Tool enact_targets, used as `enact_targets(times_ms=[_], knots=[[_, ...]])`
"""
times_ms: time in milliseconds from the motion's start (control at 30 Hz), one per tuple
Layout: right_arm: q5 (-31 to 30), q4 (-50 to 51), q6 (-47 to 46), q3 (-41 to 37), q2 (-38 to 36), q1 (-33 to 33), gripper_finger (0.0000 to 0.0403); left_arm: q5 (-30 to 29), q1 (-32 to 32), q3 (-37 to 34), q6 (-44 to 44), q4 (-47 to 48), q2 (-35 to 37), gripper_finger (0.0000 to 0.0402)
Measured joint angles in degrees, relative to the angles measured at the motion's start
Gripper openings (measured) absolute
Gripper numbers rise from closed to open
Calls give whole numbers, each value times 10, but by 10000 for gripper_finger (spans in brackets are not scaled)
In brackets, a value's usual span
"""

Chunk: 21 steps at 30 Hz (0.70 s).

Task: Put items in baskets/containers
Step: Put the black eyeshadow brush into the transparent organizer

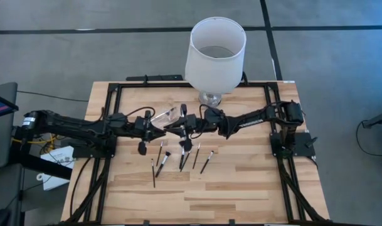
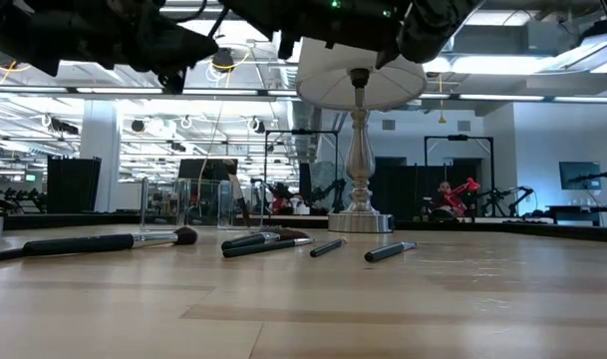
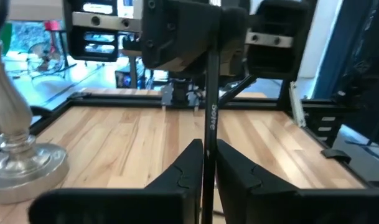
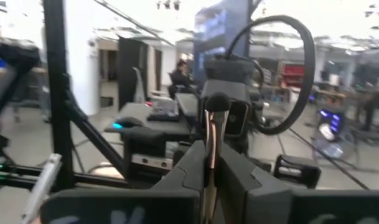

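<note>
A thin dark makeup brush point(image 3: 209, 106) hangs in the air over the middle of the table, between my two grippers, which meet head-on. My left gripper point(image 3: 208, 149) comes from the left and is shut on its handle. My right gripper point(image 4: 210, 149) comes from the right and is shut on its head end, whose dark bristle tip point(image 4: 215, 102) stands past the fingertips. Several more brushes point(image 1: 184, 158) lie flat on the wood nearer the front edge. A clear box stands just beyond my left gripper point(image 1: 169, 129). My left gripper has the brush's dark handle point(image 3: 208, 134) between its two fingers, which come level from the table's left and lie across it. The brush is clear of the table. My right gripper pinches the copper-coloured stretch below the bristles point(image 4: 211, 155) between its two fingers. It comes level from the table's right, and its fingers lie across the brush.
A large white lampshade point(image 1: 214, 53) on a silvery base point(image 2: 360, 214) stands at the far edge, just behind the grippers. A black frame point(image 1: 115, 94) runs round the tabletop. The near half of the table beyond the loose brushes is bare wood point(image 1: 241, 188).
</note>
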<state>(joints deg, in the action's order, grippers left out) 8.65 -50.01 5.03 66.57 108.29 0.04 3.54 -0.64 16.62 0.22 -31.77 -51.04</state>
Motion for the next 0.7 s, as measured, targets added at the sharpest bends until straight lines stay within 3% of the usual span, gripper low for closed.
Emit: enact_targets(times_ms=[167,367,533,700], knots=[[-68,16,0,0,0,13,13,-34,1,0,0,-2,-17,59],[-121,36,-1,1,0,18,8,-92,1,0,0,7,-20,118],[-215,121,26,27,0,27,9,-147,1,0,0,9,-20,167],[-316,233,85,76,0,48,9,-214,1,0,0,23,-20,192]])
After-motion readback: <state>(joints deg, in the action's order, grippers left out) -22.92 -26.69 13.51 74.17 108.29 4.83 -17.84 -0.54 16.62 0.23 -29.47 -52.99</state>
